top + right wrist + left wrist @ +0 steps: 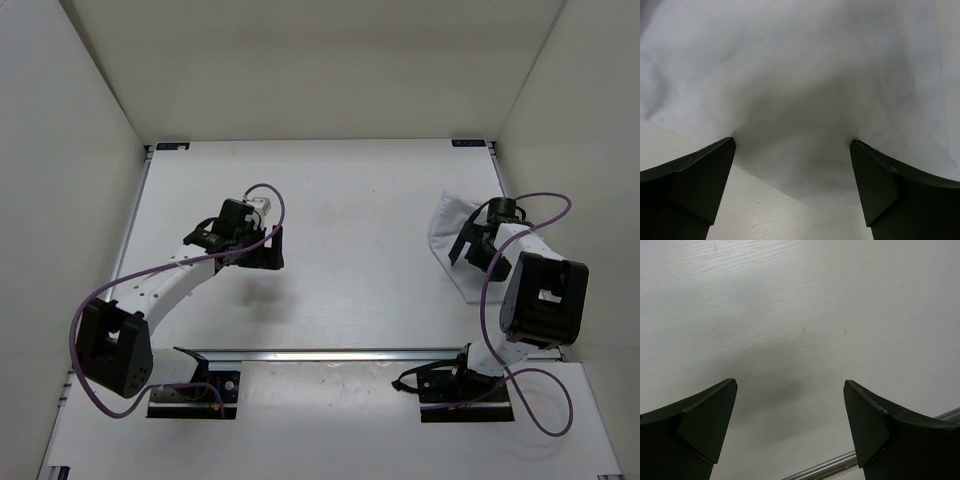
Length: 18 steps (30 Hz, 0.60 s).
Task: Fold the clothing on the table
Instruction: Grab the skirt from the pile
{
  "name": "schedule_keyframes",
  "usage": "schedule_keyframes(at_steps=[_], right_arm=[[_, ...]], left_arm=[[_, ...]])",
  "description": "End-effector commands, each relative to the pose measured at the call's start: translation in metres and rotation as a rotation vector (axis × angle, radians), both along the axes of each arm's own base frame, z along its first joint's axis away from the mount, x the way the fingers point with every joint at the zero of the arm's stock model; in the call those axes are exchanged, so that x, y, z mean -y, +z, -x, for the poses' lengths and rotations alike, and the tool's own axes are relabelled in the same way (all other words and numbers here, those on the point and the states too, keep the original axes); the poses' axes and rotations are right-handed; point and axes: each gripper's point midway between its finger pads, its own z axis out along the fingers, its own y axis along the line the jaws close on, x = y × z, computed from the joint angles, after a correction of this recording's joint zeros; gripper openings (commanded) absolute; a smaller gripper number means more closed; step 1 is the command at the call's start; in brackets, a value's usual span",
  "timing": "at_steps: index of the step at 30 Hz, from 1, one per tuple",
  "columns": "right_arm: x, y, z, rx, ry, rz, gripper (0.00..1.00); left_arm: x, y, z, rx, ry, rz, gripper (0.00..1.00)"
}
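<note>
Top external: looked steeply down from above and behind the arm bases (190, 390) onto the whole flat white matte desk (340, 190). Left wrist: peered past the black two-fingered left hand (790, 384), close over bare desk. Right wrist: peered past the matching right hand (792, 142), close onto the rumpled white fabric clothing (805, 70), shared with the top view's right side.

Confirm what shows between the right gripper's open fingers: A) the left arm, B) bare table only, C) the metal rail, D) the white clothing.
D: in the right wrist view the clothing spreads between and ahead of the open right gripper, with only a corner of the table showing.
</note>
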Motion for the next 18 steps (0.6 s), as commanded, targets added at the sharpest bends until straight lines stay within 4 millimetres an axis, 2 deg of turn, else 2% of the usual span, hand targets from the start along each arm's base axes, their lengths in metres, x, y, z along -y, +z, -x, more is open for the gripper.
schedule_keyframes(at_steps=[1, 5, 6, 8, 9, 11, 12, 16, 18], right_arm=[[0.010, 0.002, -0.011, 0.029, -0.053, 0.014, 0.96], [0.009, -0.004, -0.007, 0.025, -0.065, -0.001, 0.94], [0.012, -0.005, -0.007, 0.040, -0.065, 0.001, 0.86], [0.009, -0.010, -0.011, 0.075, -0.060, -0.043, 0.79], [0.005, -0.012, -0.013, 0.086, -0.052, -0.085, 0.72], [0.000, -0.018, -0.018, 0.085, -0.043, -0.118, 0.47], [0.000, -0.017, -0.023, 0.081, -0.036, -0.117, 0.38], [-0.005, -0.024, -0.032, 0.020, 0.038, -0.067, 0.17], [-0.007, -0.022, -0.038, 0.004, 0.067, -0.052, 0.01]], left_arm=[[0.004, 0.036, -0.030, 0.102, 0.021, 0.024, 0.98], [0.011, 0.051, -0.044, 0.130, 0.009, 0.064, 0.99], [0.013, 0.046, -0.046, 0.115, 0.001, 0.055, 0.99], [0.019, 0.044, -0.046, 0.105, -0.015, 0.044, 0.99], [0.021, 0.046, -0.047, 0.109, -0.022, 0.043, 0.98], [0.026, 0.044, -0.043, 0.094, -0.040, 0.039, 0.99], [0.028, 0.047, -0.044, 0.101, -0.040, 0.044, 0.98], [0.025, 0.047, -0.042, 0.089, -0.033, 0.046, 0.98], [0.020, 0.049, -0.042, 0.091, -0.017, 0.044, 0.99]])
